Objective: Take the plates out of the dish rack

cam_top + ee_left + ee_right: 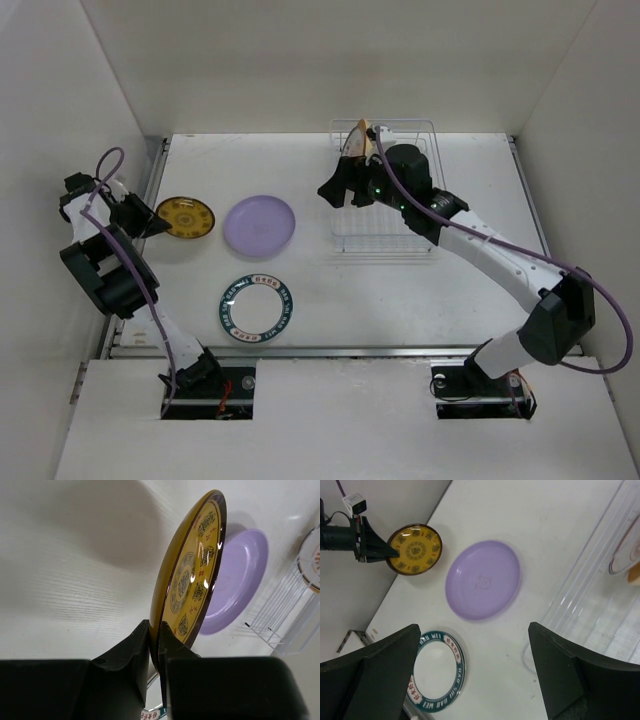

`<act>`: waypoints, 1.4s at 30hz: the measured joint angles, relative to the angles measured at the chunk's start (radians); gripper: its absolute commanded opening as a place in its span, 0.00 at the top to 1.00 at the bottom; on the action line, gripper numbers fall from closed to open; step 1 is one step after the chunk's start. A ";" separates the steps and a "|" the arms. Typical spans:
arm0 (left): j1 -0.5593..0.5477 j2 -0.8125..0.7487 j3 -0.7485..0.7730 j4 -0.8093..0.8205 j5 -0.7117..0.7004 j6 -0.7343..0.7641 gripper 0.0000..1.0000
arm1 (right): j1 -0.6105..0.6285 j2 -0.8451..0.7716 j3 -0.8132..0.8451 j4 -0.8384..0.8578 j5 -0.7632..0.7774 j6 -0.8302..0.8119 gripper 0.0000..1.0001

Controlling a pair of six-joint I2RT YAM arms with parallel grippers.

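My left gripper [143,216] is shut on the rim of the yellow-and-brown patterned plate [186,217], which is held in the air above the table's left; the grip shows close up in the left wrist view [157,639] on the plate [192,570]. A lavender plate [259,224] lies flat right of it. A white plate with a teal rim [257,308] lies nearer the front. My right gripper [336,192] is open and empty, above the left end of the wire dish rack [400,235]. Plates [358,140] stand in the rack's far end.
The right wrist view shows the yellow plate [415,548], lavender plate [482,580], teal-rimmed plate [437,677] and the rack's wires [590,605]. White walls enclose the table on three sides. A metal rail [150,190] runs along the left edge.
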State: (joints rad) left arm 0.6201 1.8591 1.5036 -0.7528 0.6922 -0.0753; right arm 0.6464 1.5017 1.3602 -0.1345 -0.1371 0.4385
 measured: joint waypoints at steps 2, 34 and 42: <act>0.000 0.032 -0.005 -0.002 -0.021 0.000 1.00 | 0.000 -0.014 -0.028 -0.008 0.003 0.005 0.05; 0.003 0.213 0.006 -0.059 -0.102 0.050 0.51 | -0.012 -0.121 -0.073 -0.141 0.277 0.087 0.05; -0.010 0.147 0.009 -0.067 -0.138 0.075 0.43 | -0.182 0.047 0.173 -0.317 0.556 0.131 0.27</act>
State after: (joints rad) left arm 0.6106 2.0064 1.5124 -0.8196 0.5541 -0.0006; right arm 0.4644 1.5490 1.5330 -0.4519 0.4187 0.5697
